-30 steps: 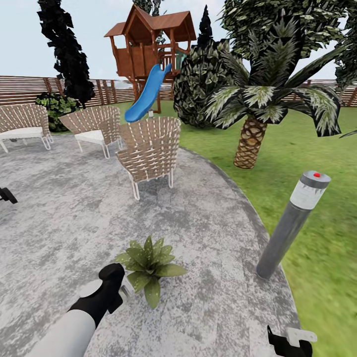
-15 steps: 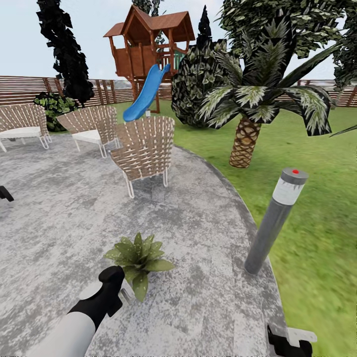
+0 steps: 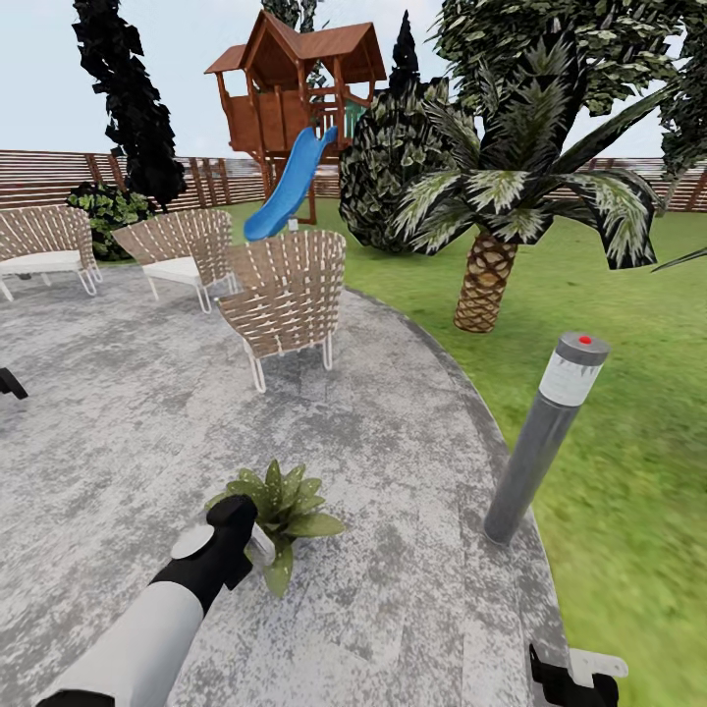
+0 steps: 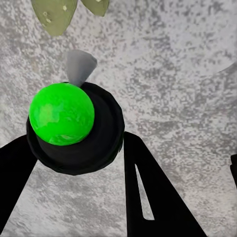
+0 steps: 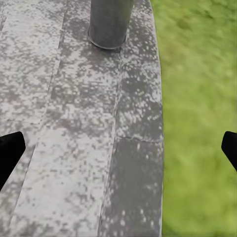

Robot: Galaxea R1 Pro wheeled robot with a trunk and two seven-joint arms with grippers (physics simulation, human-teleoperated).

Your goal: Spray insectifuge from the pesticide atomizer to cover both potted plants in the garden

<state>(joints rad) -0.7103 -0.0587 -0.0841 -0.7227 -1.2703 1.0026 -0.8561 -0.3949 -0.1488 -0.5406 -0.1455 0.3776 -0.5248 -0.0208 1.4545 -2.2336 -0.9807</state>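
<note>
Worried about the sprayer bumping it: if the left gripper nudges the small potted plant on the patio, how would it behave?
The potted plant sits low and wide, so it would probably slide across the stone patio rather than tip. Its broad leaves look thin and would likely bend under the left gripper. It seems small beside the chair, so probably light.

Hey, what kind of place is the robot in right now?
Most likely a backyard garden: a round stone patio with wicker chairs, green lawn, a slatted wooden fence, and a playhouse with a blue slide.
</note>
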